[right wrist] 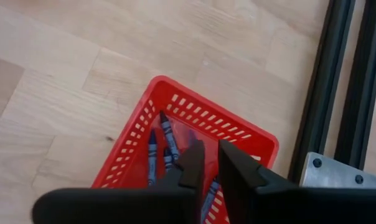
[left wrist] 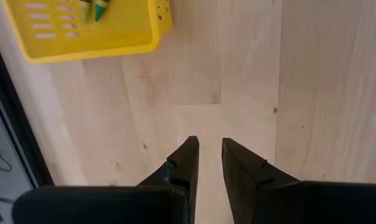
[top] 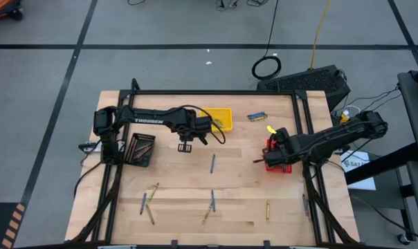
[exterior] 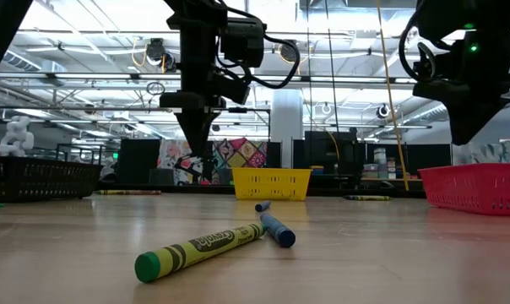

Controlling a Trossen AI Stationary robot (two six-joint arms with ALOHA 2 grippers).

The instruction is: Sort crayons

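Crayons lie scattered on the wooden table: blue ones (top: 212,163) (top: 212,200) (top: 143,203), olive and yellow ones (top: 153,188) (top: 267,209) (top: 206,216), and a pair near the far edge (top: 257,116). My left gripper (top: 185,146) (left wrist: 210,149) hangs over bare wood near the yellow tray (top: 219,117), its fingers a little apart and empty. My right gripper (top: 270,160) (right wrist: 211,152) hangs over the red tray (right wrist: 175,102), which holds blue crayons (right wrist: 166,134); its fingers are a little apart with nothing between them.
A black tray (top: 140,149) stands at the left beside the left arm's base. The yellow tray holds green-tipped crayons (left wrist: 94,9). A yellow tag sits on the right arm by its gripper. Black frame rails (right wrist: 337,81) run along the table's edges.
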